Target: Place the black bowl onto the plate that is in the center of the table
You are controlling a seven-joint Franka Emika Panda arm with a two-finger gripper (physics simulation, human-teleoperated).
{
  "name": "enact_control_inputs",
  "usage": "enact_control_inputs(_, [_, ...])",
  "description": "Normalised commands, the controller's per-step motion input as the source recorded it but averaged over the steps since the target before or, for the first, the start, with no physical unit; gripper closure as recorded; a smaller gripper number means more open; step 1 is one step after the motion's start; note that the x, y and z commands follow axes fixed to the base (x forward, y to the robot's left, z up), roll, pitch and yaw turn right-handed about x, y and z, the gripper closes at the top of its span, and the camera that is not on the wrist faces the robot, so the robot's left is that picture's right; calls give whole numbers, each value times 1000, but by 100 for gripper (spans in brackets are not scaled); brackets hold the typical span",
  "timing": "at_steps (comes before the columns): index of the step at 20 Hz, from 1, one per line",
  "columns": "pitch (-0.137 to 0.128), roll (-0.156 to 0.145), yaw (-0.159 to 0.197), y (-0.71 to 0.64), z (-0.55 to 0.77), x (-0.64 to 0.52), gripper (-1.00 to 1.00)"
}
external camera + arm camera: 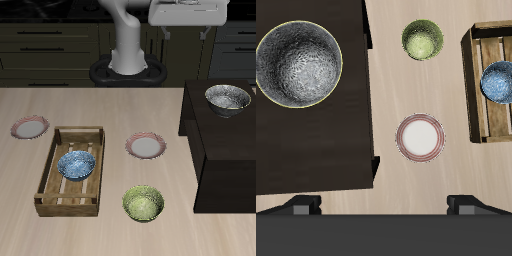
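The black bowl [228, 98] stands upright on top of the dark cabinet [205, 115], silvery speckled inside. It also shows in the wrist view [298, 65]. The plate [146, 147] with the pink scalloped rim lies in the middle of the table [120, 110], with nothing on it; the wrist view [419, 137] shows it too. My gripper [386, 205] is open and empty. It hangs high above the table near the robot's base, well away from the bowl and the plate. Only its two dark fingertips [301, 206] show in the wrist view.
A wooden tray [52, 180] holds a blue bowl [76, 165]. A yellow-green bowl [143, 204] stands near the table's front edge. A second pink-rimmed plate [30, 127] lies beyond the tray. The cabinet stands higher than the tabletop.
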Motion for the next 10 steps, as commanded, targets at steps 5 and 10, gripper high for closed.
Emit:
enact_control_inputs(5, [-17,-10,20,193,68,178,-100])
enact_control_inputs(10, [26,-8,6,210,-71,291,-100])
